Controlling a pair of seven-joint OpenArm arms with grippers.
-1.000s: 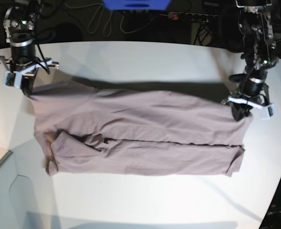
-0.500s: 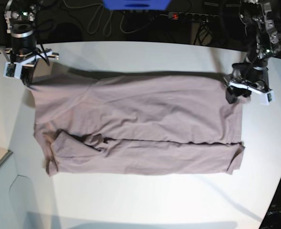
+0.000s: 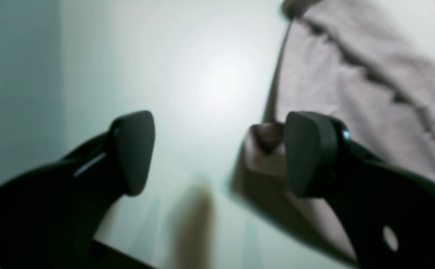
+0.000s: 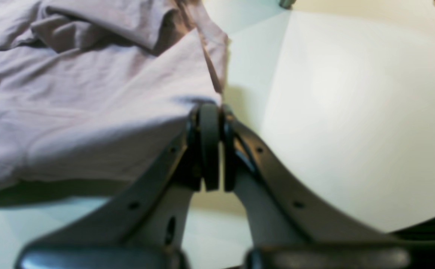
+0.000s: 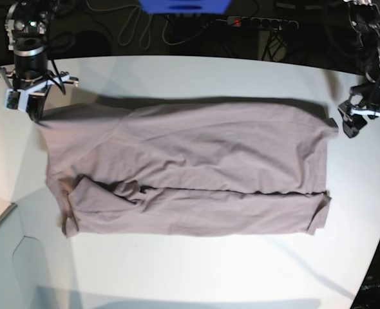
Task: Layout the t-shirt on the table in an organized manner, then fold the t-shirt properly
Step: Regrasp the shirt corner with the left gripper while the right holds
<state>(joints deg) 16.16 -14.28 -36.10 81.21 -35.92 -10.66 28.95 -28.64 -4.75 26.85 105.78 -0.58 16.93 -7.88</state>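
Note:
The mauve t-shirt [image 5: 190, 167] lies spread across the white table [image 5: 190, 270], its near strip folded over and a sleeve bunched at the lower left. My left gripper [image 5: 352, 125] is open just off the shirt's far right corner. In the left wrist view the left gripper [image 3: 219, 153] has its fingers wide apart over bare table [image 3: 202, 74], and a corner of the t-shirt [image 3: 352, 93] lies against the right finger [image 3: 307, 157]. My right gripper [image 5: 34, 111] is shut on the shirt's far left corner. The right wrist view shows that gripper [image 4: 210, 145] pinching the hem of the t-shirt [image 4: 90, 93].
Cables and a power strip [image 5: 261, 22] run along the dark back edge, next to a blue object [image 5: 183, 5]. The table's curved edge [image 5: 373, 257] cuts in at the lower right. A seam and a grey panel [image 5: 0, 222] lie at the lower left.
Both arms drew the shirt's far edge back, spreading it wider. The left gripper then opened, let go of the right corner and moved off to the right. The right gripper still holds.

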